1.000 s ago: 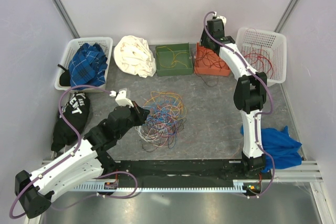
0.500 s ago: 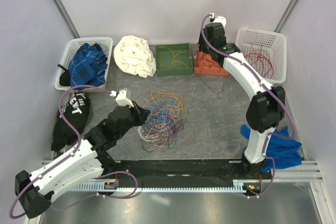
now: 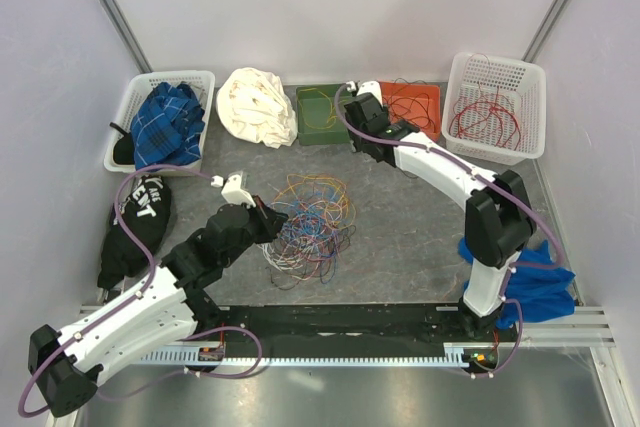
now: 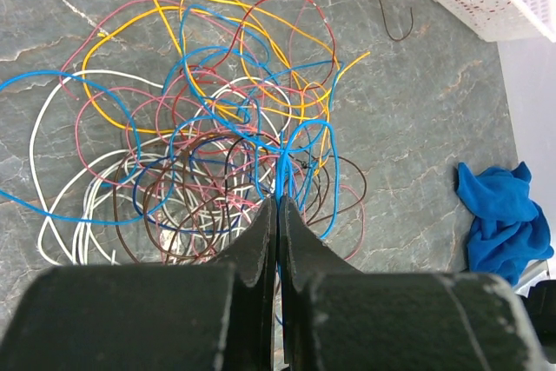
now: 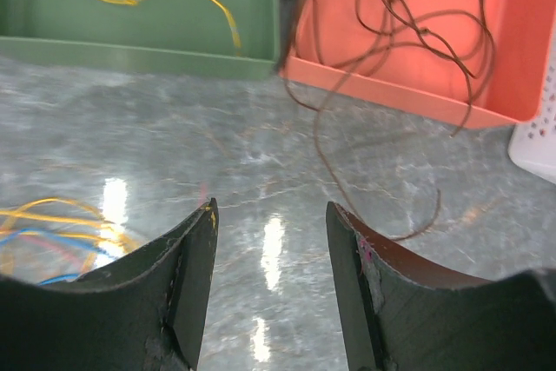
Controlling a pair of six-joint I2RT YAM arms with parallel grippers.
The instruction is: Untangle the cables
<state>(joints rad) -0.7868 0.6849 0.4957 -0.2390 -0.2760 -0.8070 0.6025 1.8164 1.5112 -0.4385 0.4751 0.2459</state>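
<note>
Pulling from here is where you can lose ground. Your left end effector [image 4: 278, 206] has its fingers pressed together on what looks like a single thin blue strand [image 4: 282, 158] at the near edge of the tangle of thin coloured cables [image 3: 312, 219], though the wrist view cannot settle whether a second wire is caught in the pinch. That strand runs into a knot of blue loops crossed by yellow, red, white and brown wires, so a quick or long draw would likely drag the whole heap along, or cinch the loops tighter. The wire could also slip from the fingers under tension. Your right end effector [image 5: 271, 215] is spread wide and holds nothing. It hangs just in front of the green rectangular plastic tray [image 5: 130, 54] and the orange plastic tray [image 5: 408, 93], well apart from the heap, so nothing pins the tangle down. A dark brown wire [image 5: 317, 128] trails over the orange tray's lip; a careless sweep could snag it. The grey marbled table [image 3: 410, 227] looks smooth and glossy, giving the wires little grip. A white lattice basket [image 3: 462, 82] of red wires sits far right, a crumpled blue cloth [image 3: 535, 277] lies by the right arm's base, and pale walls with metal posts close the cell in.
</note>
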